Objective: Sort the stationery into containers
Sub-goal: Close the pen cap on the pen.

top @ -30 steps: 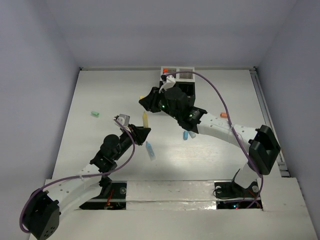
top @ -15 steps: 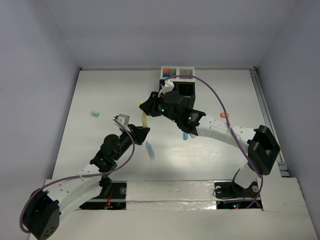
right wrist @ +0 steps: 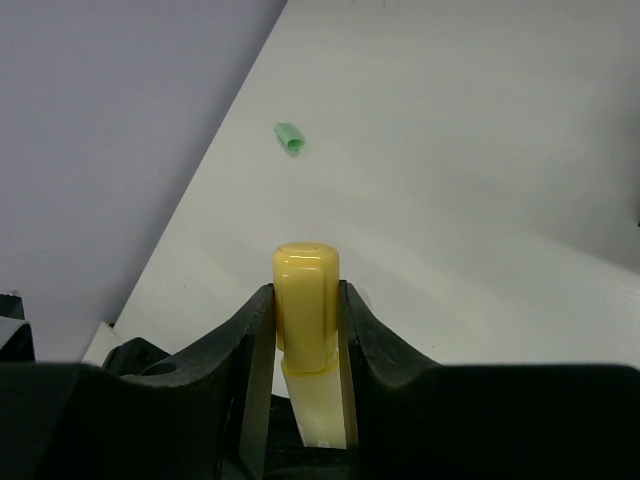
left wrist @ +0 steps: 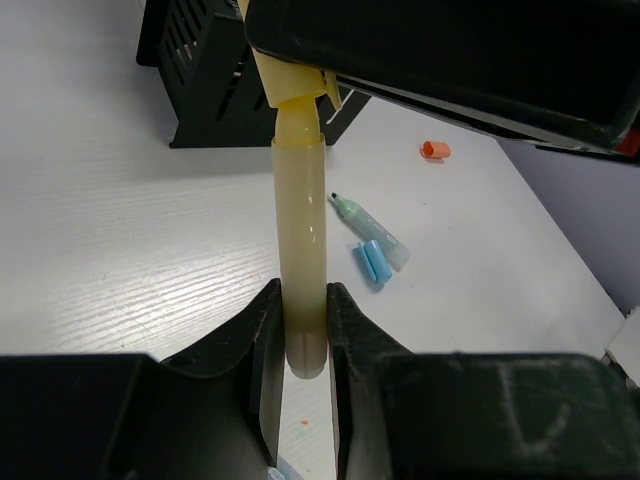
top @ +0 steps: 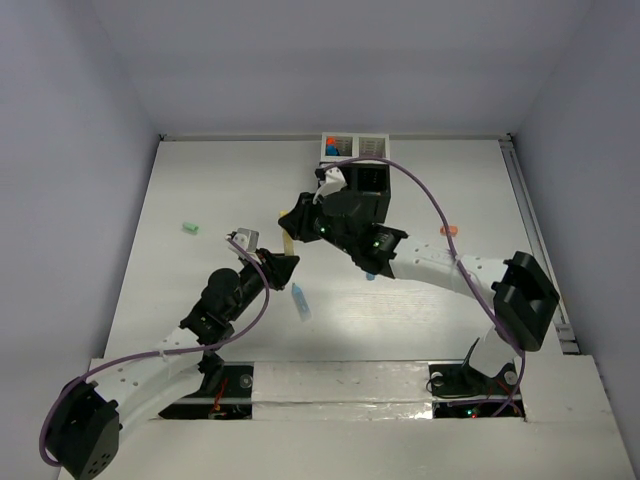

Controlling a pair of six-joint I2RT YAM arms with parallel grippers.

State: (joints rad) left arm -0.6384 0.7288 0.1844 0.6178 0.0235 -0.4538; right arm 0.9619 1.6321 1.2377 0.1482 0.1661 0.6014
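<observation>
Closing in over the last second, right gripper (right wrist: 307, 312), clamped on the yellow cap (right wrist: 306, 285), has moved slightly down to the yellow highlighter (left wrist: 300, 230) pinched in left gripper (left wrist: 299, 318); cap meets tip just beyond left fingertips, seemingly unseated, so binning waits.

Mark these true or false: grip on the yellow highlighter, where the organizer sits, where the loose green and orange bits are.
1. The left gripper and right gripper each clamp one end of the yellow highlighter. True.
2. The organizer sits at the near edge by the arm bases. False: it stands at the table's far edge.
3. A small green piece lies alone on the table's left side. True.
4. The small orange piece lies next to the green one. False: it lies far from it, on the right side.
</observation>
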